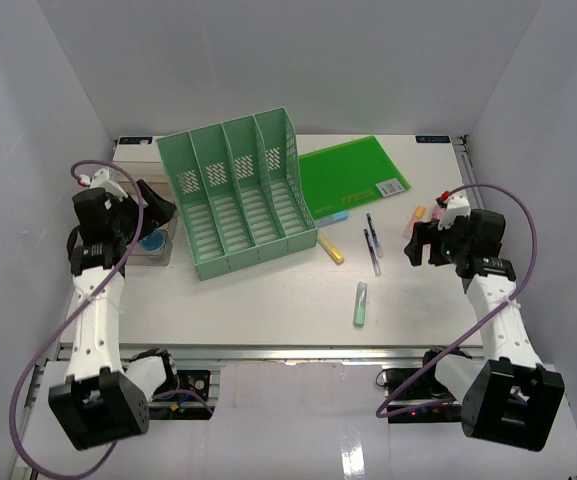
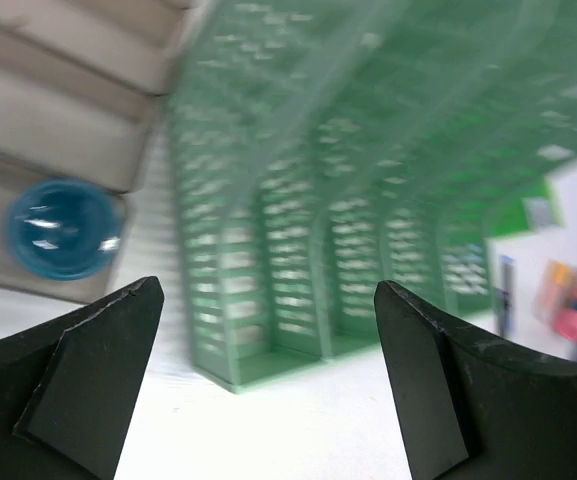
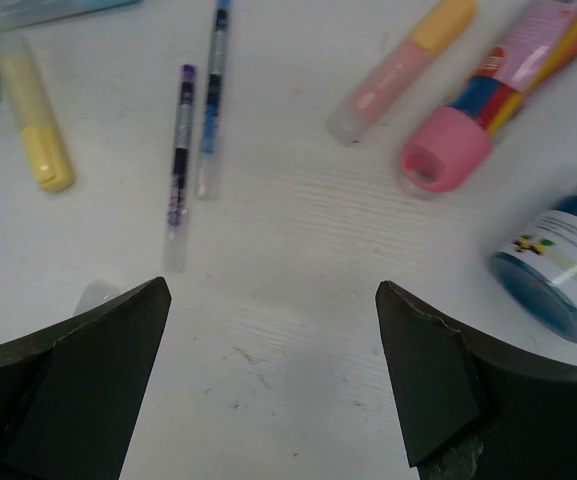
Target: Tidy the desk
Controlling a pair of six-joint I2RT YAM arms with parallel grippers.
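Plainly, the desk (image 1: 268,310) is spreading across most of the top view, white and railed, with both arms reaching in from its near edge. The mint-green file rack (image 1: 238,195) is standing toward the back left, its four slots facing up. A bright green folder (image 1: 353,175) is lying flat just to the rack's right, its near corner close to the rack's base.

The left gripper (image 2: 268,290) is hanging over the desk's left side, jaws spread wide and gripping nothing; the rack is filling its blurred wrist view ahead. A clear tray (image 1: 158,250) is sitting beside it, holding a round blue object (image 2: 63,228).

The right gripper (image 3: 273,290) is hovering above bare desk on the right side, fingers parted wide and touching nothing. A blue labelled jar (image 3: 558,270) is lying beside its right finger. Beyond it, a pink-capped marker (image 3: 488,100) and a peach highlighter (image 3: 398,70) are lying close together. Farther left, a blue pen (image 3: 211,100) and a purple pen (image 3: 179,160) are lying nearly parallel, with a yellow highlighter (image 3: 36,140) beside them. A pale green highlighter (image 1: 361,303) is lying apart, nearer the front.
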